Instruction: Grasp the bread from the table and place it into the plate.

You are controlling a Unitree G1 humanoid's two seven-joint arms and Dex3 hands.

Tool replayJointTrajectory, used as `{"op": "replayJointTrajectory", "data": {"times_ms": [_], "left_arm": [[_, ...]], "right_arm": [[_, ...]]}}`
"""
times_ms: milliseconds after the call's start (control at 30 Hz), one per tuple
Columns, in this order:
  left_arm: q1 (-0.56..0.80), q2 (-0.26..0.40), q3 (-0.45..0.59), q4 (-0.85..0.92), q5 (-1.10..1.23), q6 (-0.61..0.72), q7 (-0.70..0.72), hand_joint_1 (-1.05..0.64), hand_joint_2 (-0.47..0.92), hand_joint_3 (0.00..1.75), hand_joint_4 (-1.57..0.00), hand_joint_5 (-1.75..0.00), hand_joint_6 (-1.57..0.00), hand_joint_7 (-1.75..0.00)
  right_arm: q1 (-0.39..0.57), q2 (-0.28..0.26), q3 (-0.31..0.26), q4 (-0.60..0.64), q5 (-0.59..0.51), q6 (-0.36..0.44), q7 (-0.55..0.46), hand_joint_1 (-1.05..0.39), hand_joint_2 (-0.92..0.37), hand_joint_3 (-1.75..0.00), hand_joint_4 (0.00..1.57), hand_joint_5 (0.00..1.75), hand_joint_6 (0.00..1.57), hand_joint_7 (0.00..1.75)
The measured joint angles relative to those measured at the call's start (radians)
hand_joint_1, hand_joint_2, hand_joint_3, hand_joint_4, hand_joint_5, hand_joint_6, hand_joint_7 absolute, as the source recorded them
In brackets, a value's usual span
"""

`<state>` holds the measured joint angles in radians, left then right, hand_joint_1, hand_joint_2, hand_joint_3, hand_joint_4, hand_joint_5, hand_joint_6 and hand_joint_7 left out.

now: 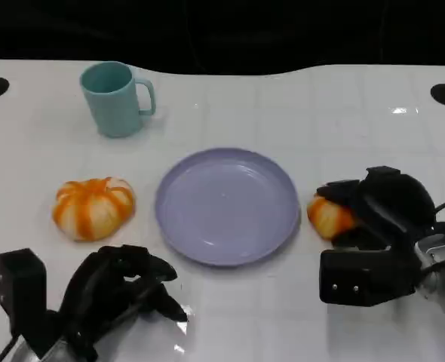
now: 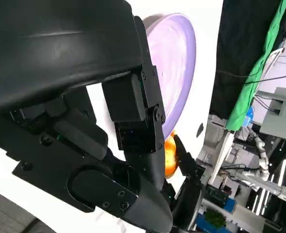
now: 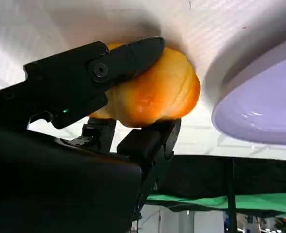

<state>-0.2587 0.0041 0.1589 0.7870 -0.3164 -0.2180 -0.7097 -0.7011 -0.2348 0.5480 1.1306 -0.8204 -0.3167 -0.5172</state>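
Left hand low on the white table, fingers curled, holding nothing; right hand is closing on the bread, fingers around it on the table just right of the purple plate.

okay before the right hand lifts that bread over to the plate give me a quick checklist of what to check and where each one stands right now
1. Right hand fingers closed around the bread: not yet, still closing.
2. Bread off the table: not yet.
3. Plate bare, ready to receive: ok.
4. Plate right beside the bread: ok.
5. Left hand holding nothing, resting away from the plate: ok.
6. Mug and the second bread outside the path: ok.
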Motion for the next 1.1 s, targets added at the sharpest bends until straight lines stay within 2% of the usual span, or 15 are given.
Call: {"op": "replayJointTrajectory", "data": {"times_ms": [33, 67, 167, 200, 300, 367, 533, 767, 967, 1100], "left_arm": [[0.0, 0.0, 0.0, 0.0, 0.0, 0.0, 0.0, -1.05, 0.78, 0.0, -1.54, -0.49, -1.57, -0.2], [0.0, 0.0, 0.0, 0.0, 0.0, 0.0, 0.0, -1.05, 0.78, 0.0, -1.54, -0.49, -1.57, -0.19], [0.0, 0.0, -0.001, 0.0, 0.0, 0.0, 0.0, -1.05, 0.78, 0.0, -1.54, -0.49, -1.57, -0.2], [0.0, 0.0, -0.001, 0.0, 0.0, -0.001, 0.0, -1.05, 0.78, 0.0, -1.54, -0.49, -1.57, -0.2], [0.001, 0.0, -0.003, 0.0, 0.0, -0.006, 0.0, -1.05, 0.78, 0.01, -1.55, -0.49, -1.57, -0.21], [0.001, 0.0, -0.004, 0.0, 0.001, -0.007, 0.0, -1.05, 0.78, 0.01, -1.55, -0.49, -1.57, -0.21], [0.001, 0.0, -0.005, 0.0, 0.0, -0.008, 0.0, -1.05, 0.79, 0.0, -1.55, -0.49, -1.57, -0.21], [0.001, 0.001, -0.007, 0.0, 0.0, -0.008, 0.0, -1.05, 0.78, 0.0, -1.55, -0.5, -1.57, -0.21], [0.001, 0.001, -0.008, -0.001, -0.001, -0.008, 0.0, -1.05, 0.78, 0.0, -1.55, -0.5, -1.57, -0.21], [0.003, 0.001, -0.009, -0.002, -0.001, -0.008, 0.0, -1.05, 0.78, 0.0, -1.54, -0.5, -1.57, -0.21]], "right_arm": [[-0.001, 0.0, 0.001, 0.004, 0.0, -0.005, -0.01, -0.22, -0.89, -0.42, 0.91, 1.74, 0.79, 1.34], [-0.001, 0.0, 0.003, 0.009, 0.001, -0.008, -0.018, -0.22, -0.86, -0.47, 0.9, 1.75, 0.72, 1.52], [0.0, 0.0, 0.007, 0.017, 0.002, -0.017, -0.037, -0.22, -0.76, -0.57, 0.88, 1.75, 0.62, 1.72], [0.001, 0.001, 0.007, 0.018, 0.006, -0.023, -0.049, -0.22, -0.74, -0.58, 0.87, 1.75, 0.61, 1.73], [0.013, 0.003, -0.001, 0.019, 0.019, -0.039, -0.088, -0.21, -0.57, -0.84, 0.87, 1.75, 0.61, 1.74], [0.021, 0.007, -0.009, 0.019, 0.033, -0.05, -0.115, -0.2, -0.53, -0.89, 0.86, 1.75, 0.61, 1.75], [0.038, 0.026, -0.062, 0.014, 0.1, -0.073, -0.137, -0.15, -0.52, -0.93, 0.88, 1.75, 0.64, 1.75], [0.065, 0.035, -0.143, -0.058, 0.197, -0.154, -0.154, -0.12, -0.46, -1.17, 0.91, 1.75, 0.68, 1.75], [0.089, 0.046, -0.191, -0.144, 0.256, -0.223, -0.119, -0.08, -0.4, -1.28, 0.91, 1.75, 0.69, 1.75], [0.09, 0.063, -0.207, -0.204, 0.275, -0.245, -0.067, -0.07, -0.31, -1.43, 0.94, 1.75, 0.72, 1.74]]}}
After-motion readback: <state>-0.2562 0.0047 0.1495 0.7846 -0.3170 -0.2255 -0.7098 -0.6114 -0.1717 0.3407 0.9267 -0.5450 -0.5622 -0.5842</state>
